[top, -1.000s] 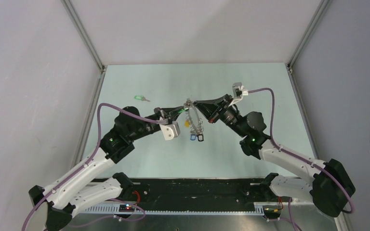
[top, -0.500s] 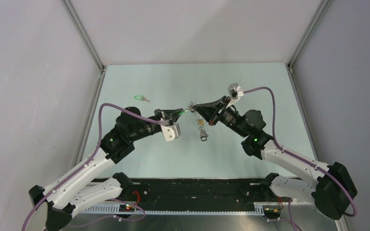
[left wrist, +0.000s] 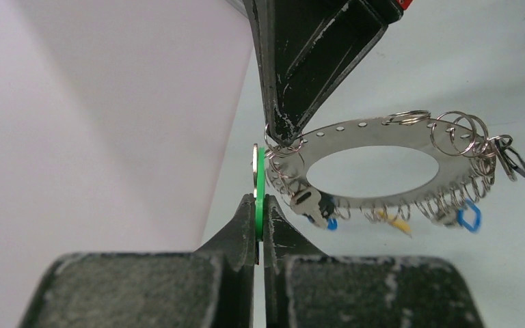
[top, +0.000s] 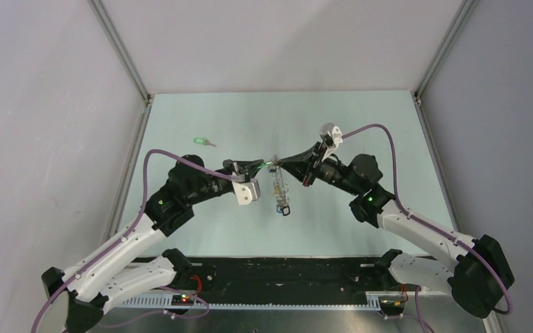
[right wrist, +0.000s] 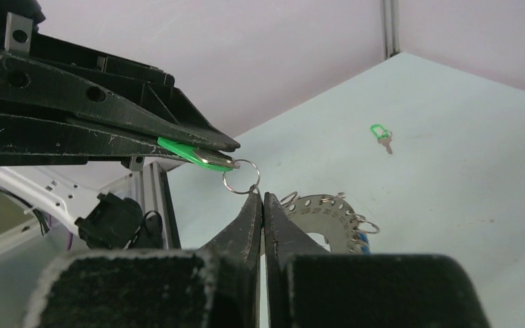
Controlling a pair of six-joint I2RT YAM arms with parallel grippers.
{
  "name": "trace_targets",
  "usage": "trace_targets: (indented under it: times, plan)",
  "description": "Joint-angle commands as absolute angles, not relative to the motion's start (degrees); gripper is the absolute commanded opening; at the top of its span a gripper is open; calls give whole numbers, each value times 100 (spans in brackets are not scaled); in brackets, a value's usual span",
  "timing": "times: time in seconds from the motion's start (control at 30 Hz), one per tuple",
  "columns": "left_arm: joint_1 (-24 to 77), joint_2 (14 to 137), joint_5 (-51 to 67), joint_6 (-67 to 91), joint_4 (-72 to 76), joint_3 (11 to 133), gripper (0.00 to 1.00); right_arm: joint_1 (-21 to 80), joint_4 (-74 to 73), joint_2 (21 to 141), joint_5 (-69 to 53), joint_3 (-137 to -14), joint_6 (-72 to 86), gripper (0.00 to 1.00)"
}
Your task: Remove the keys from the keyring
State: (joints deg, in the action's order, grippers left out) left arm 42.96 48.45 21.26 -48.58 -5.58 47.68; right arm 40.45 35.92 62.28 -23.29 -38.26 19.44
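loose green key lies well apart from keyring

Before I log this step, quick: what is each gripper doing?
Left gripper: shut on a green key.
Right gripper: shut on the keyring.

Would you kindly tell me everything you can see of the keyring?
The keyring is a flat, silvery metal band with a wide oval hole and holes punched along its rim. Wire loops thread the rim, carrying keys with blue and yellow heads. It hangs above the table, nipped at one edge by the shut fingers of the right gripper. Beside that, the left gripper holds a green key that seems linked to it by a loop.
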Motion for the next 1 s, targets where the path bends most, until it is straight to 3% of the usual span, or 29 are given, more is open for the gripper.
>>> trace_targets:
  times: [0.0,0.23,0.57,0.77,0.97]
  plan:
    - [4265,4630,2136,-4974,-255,4842,0,3812,2994,6224,-2883,-4234,1490,0]
    - [4270,4684,2164,-4933,-257,4859,0,3562,2373,6786,-3956,-4743,1600,0]
    - [4266,4715,2144,-4881,-259,4890,0,2923,5772,8424,-5994,-5263,5513,0]
    - [4262,4832,1927,-4771,-254,4979,0,2869,7965,9302,-5962,-5471,7530,0]
    - [4130,5155,1684,-4427,-229,5215,0,2796,8229,9660,-5600,-5608,7913,0]
